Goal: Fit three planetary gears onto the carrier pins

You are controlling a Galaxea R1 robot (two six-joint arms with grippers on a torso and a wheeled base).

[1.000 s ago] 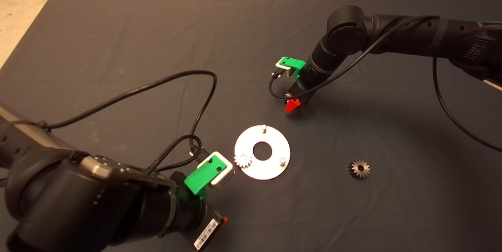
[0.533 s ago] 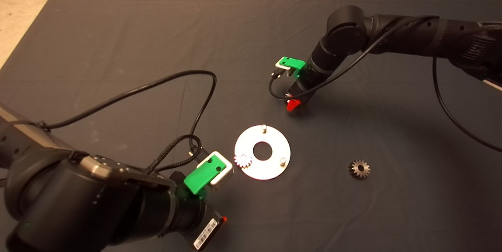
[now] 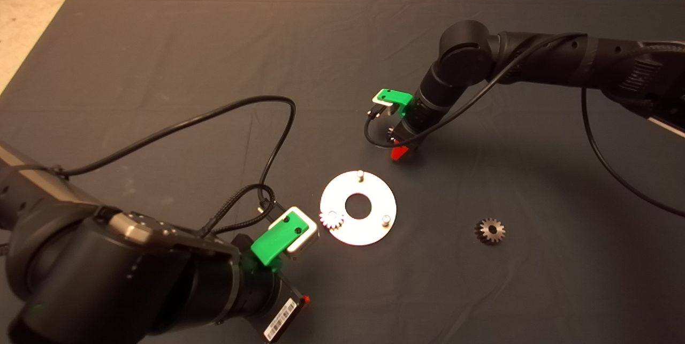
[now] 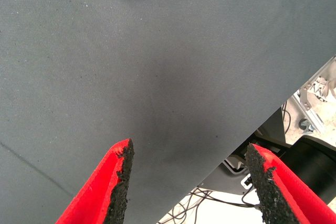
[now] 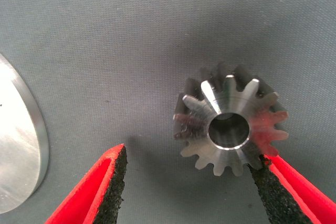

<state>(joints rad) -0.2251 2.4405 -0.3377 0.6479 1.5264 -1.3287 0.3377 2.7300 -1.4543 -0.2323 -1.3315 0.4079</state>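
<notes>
A silver disc (image 3: pixel 358 207) lies mid-mat with one gear (image 3: pixel 331 219) seated on its near-left pin and two pins (image 3: pixel 360 175) bare, while another gear (image 3: pixel 489 230) lies loose to the right. The right gripper (image 3: pixel 398 151), just beyond the disc, has its fingers (image 5: pixel 107 187) apart around a third gear (image 5: pixel 229 127), which sits against one finger, so closing may push it sideways or tilt it. The left gripper (image 4: pixel 189 182) waits near-left, fingers apart and empty.
</notes>
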